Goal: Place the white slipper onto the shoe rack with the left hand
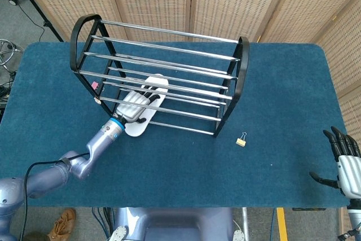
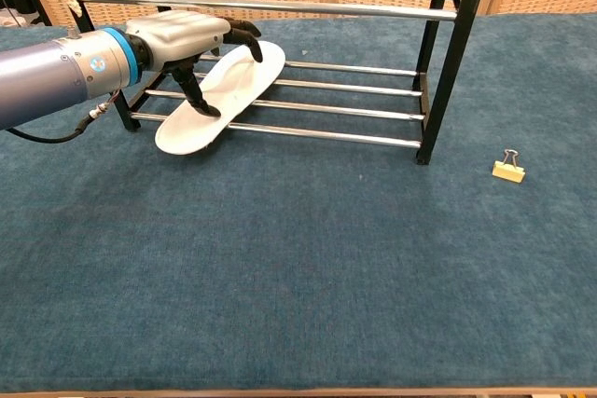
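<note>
The white slipper lies slanted on the lowest rails of the black and chrome shoe rack. Its toe is inside the rack and its heel sticks out over the front rail onto the blue cloth. My left hand hovers over the slipper's middle under the upper rails, fingers spread, with the thumb tip down on the sole. It grips nothing. In the head view the left hand covers part of the slipper. My right hand is open at the table's near right edge, far from the rack.
A small binder clip lies on the blue cloth right of the rack, also visible in the chest view as the clip. Woven screens stand behind the table. Upper rails of the rack run close above my left hand.
</note>
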{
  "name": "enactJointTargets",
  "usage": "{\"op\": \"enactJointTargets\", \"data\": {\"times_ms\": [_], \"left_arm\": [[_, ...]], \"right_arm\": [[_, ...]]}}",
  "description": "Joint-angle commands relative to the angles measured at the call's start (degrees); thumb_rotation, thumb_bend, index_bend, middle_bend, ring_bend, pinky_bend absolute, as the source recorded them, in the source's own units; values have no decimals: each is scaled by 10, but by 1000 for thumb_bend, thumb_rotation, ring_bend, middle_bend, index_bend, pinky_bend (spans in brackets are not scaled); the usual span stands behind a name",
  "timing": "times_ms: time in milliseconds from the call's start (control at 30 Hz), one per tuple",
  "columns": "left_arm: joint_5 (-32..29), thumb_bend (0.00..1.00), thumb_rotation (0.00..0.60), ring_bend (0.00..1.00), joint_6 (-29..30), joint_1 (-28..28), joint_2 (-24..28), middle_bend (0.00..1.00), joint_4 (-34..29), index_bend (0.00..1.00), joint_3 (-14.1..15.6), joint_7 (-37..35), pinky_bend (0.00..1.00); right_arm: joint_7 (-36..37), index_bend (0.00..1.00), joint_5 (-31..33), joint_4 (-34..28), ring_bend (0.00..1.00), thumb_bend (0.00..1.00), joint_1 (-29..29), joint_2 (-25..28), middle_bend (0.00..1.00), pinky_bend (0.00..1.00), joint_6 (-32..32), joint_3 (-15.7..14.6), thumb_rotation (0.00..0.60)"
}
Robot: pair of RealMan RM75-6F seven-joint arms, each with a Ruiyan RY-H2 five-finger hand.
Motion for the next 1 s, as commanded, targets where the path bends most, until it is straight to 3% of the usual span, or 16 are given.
{"op": "enactJointTargets", "data": {"times_ms": [33, 400, 800, 1000], "left_arm": [[2, 154, 600, 28, 8, 7, 12, 63, -26, 233, 3, 7, 244], [23, 153, 600, 25, 33, 29, 56, 63, -121, 233, 20, 29, 244], [99, 154, 600, 24, 66, 52, 119, 63, -235, 233, 70, 4, 244], [157, 154, 600, 28, 132, 90, 147, 63, -245, 233, 108, -6, 244]], "right_arm": [[0, 0, -1, -1, 0, 0, 0, 0, 0, 0, 1, 0, 600], [-1, 0, -6, -4, 0, 0, -2, 1, 0, 0, 6, -1, 600], [-3, 0, -10, -6, 0, 0, -2, 1, 0, 0, 8, -2, 600], [3, 0, -18, -7, 0, 0, -4, 3, 0, 0, 14, -3, 600]]}}
